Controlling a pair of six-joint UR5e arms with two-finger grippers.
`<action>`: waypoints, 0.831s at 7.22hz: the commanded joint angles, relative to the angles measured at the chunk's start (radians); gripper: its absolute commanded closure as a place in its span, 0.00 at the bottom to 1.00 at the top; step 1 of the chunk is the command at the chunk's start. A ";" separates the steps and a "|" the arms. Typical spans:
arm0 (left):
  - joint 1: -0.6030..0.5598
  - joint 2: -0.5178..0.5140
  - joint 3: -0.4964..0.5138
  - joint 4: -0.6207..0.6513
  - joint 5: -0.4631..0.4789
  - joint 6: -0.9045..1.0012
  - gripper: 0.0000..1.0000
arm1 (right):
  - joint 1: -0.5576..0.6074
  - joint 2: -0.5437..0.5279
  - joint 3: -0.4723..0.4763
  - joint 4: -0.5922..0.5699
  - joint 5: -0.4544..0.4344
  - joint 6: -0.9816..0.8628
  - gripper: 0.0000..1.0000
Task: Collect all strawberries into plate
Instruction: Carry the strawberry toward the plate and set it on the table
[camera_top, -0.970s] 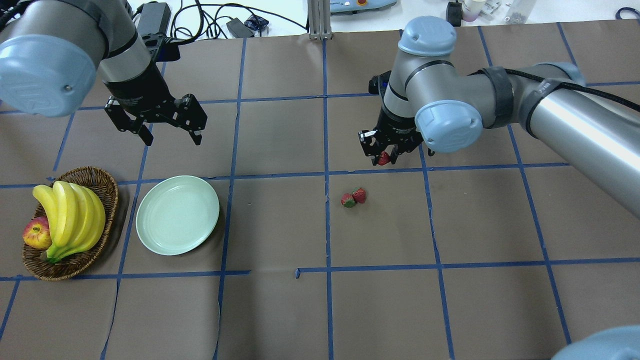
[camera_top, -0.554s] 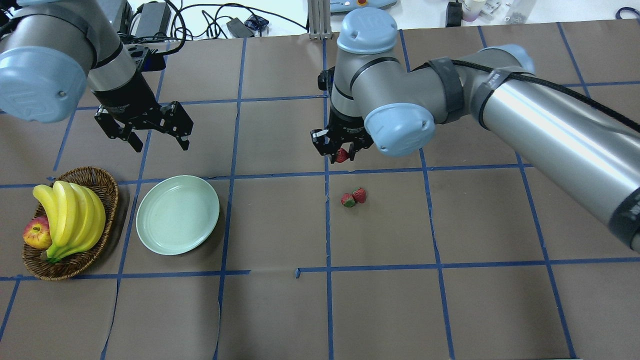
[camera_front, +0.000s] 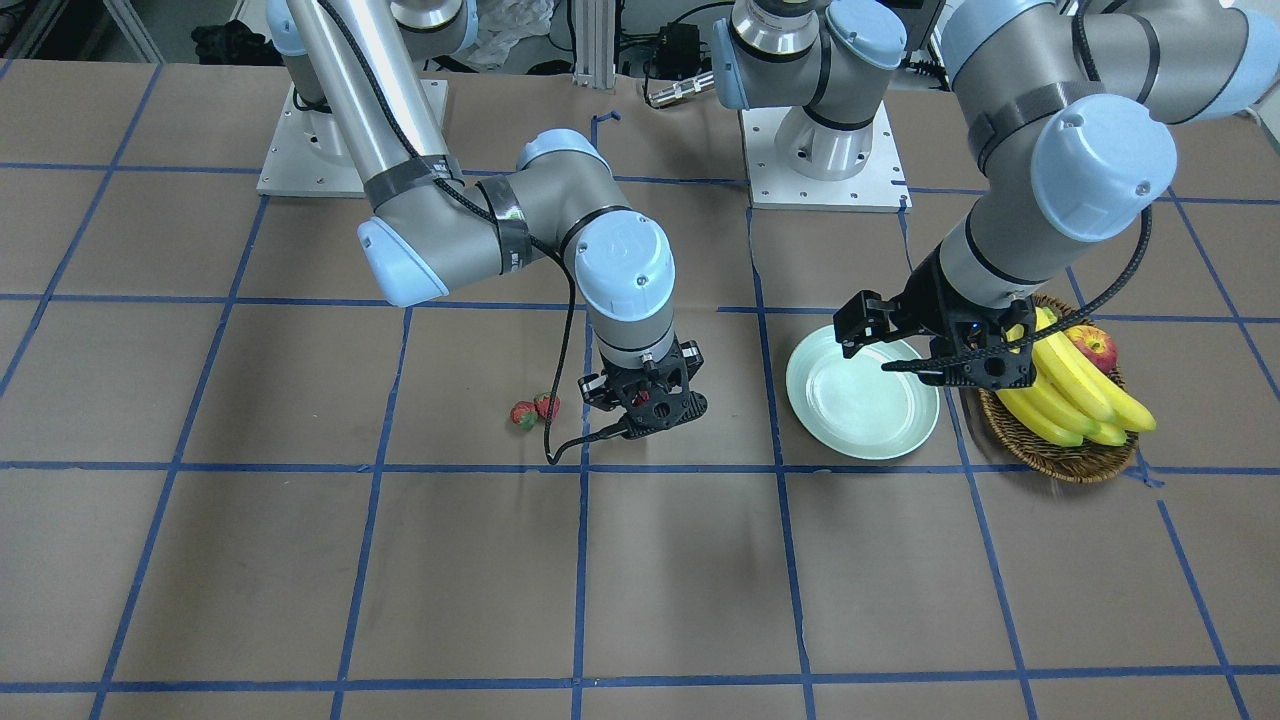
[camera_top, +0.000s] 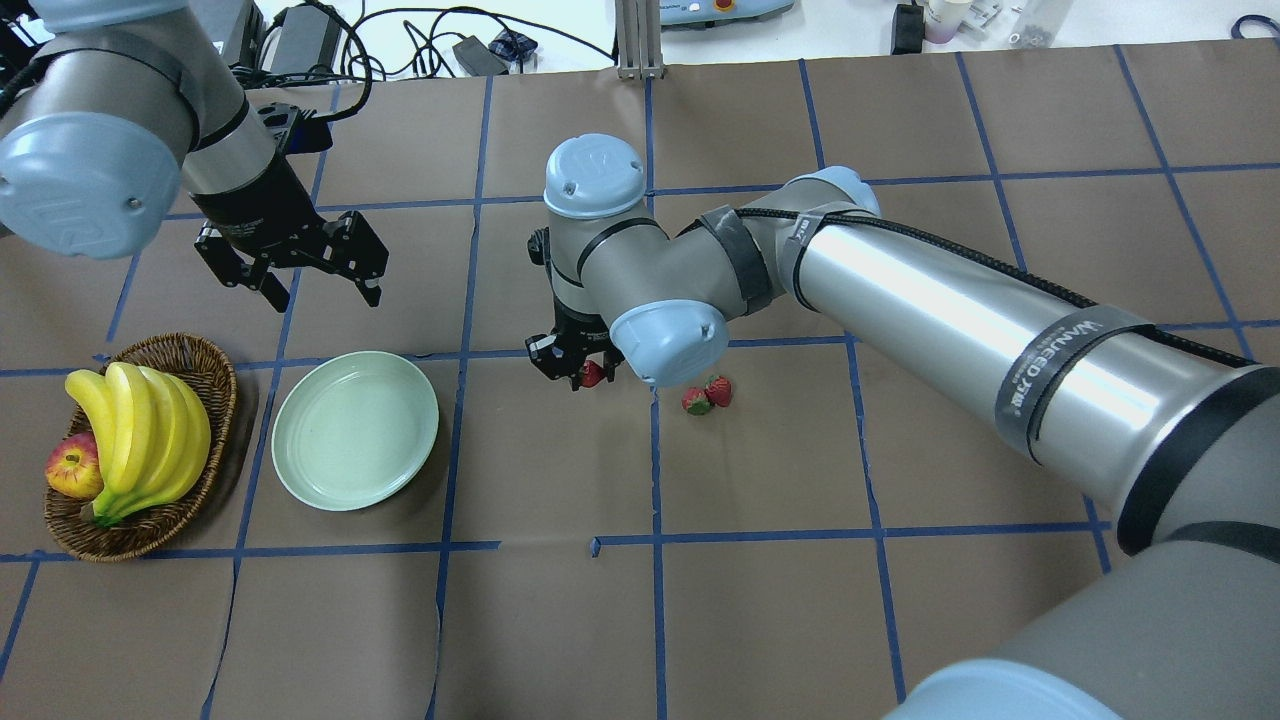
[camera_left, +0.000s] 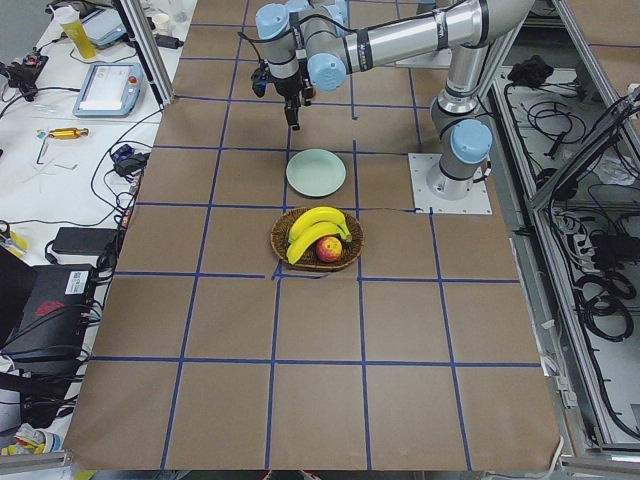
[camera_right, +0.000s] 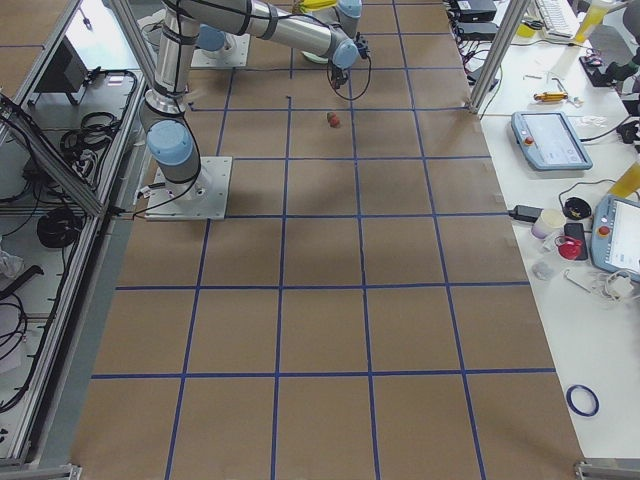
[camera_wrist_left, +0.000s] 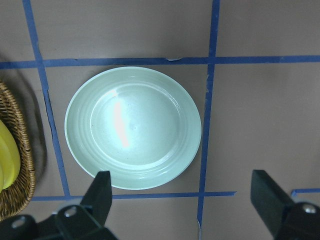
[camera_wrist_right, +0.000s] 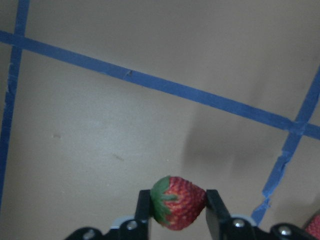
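Note:
My right gripper (camera_top: 585, 375) is shut on a strawberry (camera_wrist_right: 177, 201) and holds it above the table, right of the pale green plate (camera_top: 355, 430). The held strawberry shows red between the fingers in the overhead view (camera_top: 592, 374). Two more strawberries (camera_top: 707, 393) lie together on the table to the right of that gripper; they also show in the front view (camera_front: 535, 409). My left gripper (camera_top: 297, 265) is open and empty, hovering beyond the plate's far edge. The plate (camera_wrist_left: 132, 127) lies empty below it.
A brown wicker basket (camera_top: 190, 355) with bananas (camera_top: 140, 435) and an apple (camera_top: 72, 467) stands left of the plate. Blue tape lines cross the brown table cover. Cables and devices lie along the far table edge (camera_top: 480, 50).
My right arm has carried the strawberry leftward and nearer, from right of the centre line to just left of it. My left gripper shifted slightly and stays open.

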 joint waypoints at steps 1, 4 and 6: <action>0.000 -0.003 0.000 0.002 0.001 0.001 0.00 | 0.002 0.033 0.006 -0.004 0.018 -0.004 0.46; 0.000 -0.005 0.000 0.002 -0.001 0.000 0.00 | 0.010 -0.004 0.000 0.017 0.033 -0.002 0.00; 0.000 -0.005 0.000 0.017 0.001 -0.003 0.00 | -0.008 -0.105 -0.008 0.016 -0.052 -0.057 0.00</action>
